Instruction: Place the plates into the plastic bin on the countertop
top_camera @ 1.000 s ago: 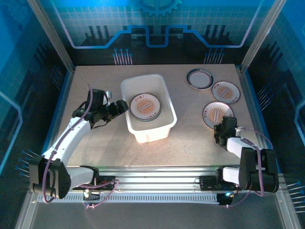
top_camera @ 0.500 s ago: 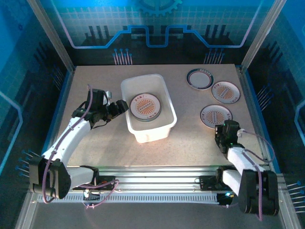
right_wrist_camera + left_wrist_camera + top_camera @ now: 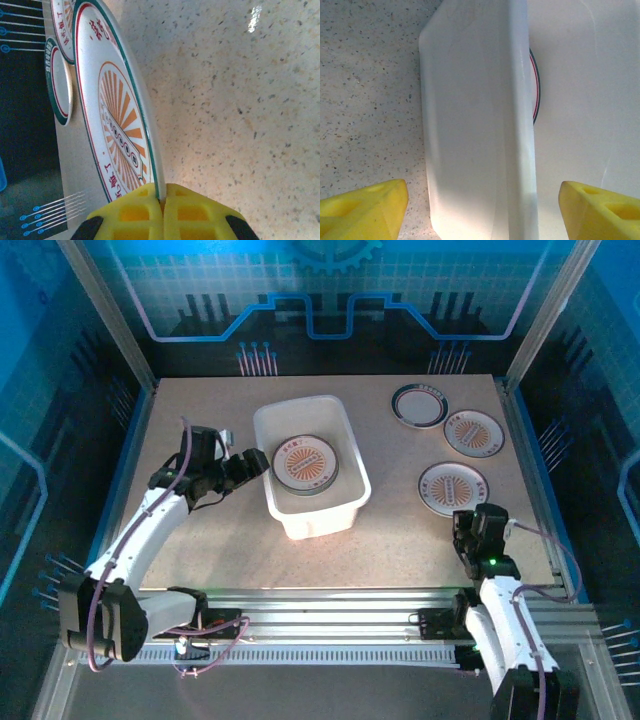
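The plastic bin (image 3: 315, 521) stands mid-countertop (image 3: 210, 540) with an orange-patterned plate (image 3: 305, 462) inside. My left gripper (image 3: 254, 466) is open, its yellow fingers either side of the bin's left wall (image 3: 470, 125); in the left wrist view the left gripper (image 3: 482, 210) holds nothing, and a plate's edge (image 3: 535, 95) peeks over the rim. Three plates lie at the right: a green-rimmed one (image 3: 418, 405), an orange one (image 3: 473, 432) and the nearest (image 3: 453, 486). My right gripper (image 3: 470, 528) is shut on the near rim of that nearest plate (image 3: 115, 115), pinched at the right gripper (image 3: 162, 197).
Blue edges and metal rails frame the countertop. Open speckled surface lies between the bin and the right-hand plates and in front of the bin. The orange plate (image 3: 61, 80) sits close behind the held one.
The right gripper has closed on the near plate's rim while the right arm drew back toward the table's front edge. The left arm and the bin have stayed put.
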### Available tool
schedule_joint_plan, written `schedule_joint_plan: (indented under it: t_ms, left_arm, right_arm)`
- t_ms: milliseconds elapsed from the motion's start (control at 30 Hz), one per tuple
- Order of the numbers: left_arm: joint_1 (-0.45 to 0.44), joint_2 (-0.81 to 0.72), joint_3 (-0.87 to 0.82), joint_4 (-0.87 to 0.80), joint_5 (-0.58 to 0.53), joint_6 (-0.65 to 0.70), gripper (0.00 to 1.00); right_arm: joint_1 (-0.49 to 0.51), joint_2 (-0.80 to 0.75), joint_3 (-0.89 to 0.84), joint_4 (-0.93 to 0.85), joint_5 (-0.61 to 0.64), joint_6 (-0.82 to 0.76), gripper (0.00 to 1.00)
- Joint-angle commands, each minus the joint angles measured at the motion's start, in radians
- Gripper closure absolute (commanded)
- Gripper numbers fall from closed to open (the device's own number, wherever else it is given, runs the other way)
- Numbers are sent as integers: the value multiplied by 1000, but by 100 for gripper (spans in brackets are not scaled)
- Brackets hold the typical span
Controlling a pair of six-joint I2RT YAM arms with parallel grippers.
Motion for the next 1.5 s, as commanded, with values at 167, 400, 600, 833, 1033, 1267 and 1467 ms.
schedule_joint_plan:
  t_ms: [167, 400, 600, 833, 1033, 1267, 1467]
  left_arm:
    - [5, -22, 52, 2, 23, 50, 20]
    - [19, -48, 84, -24, 18, 60, 20]
    - [47, -78, 113, -51, 7, 71, 20]
    - [77, -116, 112, -85, 3, 87, 20]
    - [93, -124, 104, -88, 5, 95, 20]
    - [98, -115, 85, -74, 16, 99, 20]
    - [106, -97, 75, -64, 36, 111, 20]
  right_arm:
    - [125, 42, 283, 4, 35, -74, 100]
    - [370, 270, 523, 103, 143, -146, 100]
    - [615, 548, 773, 154, 207, -228, 100]
    - [769, 761, 908, 192, 269, -205, 100]
    - [837, 856, 935, 152, 306, -107, 100]
    - [900, 932, 1013, 42, 334, -42, 100]
    - [938, 982, 1037, -34, 375, 59, 100]
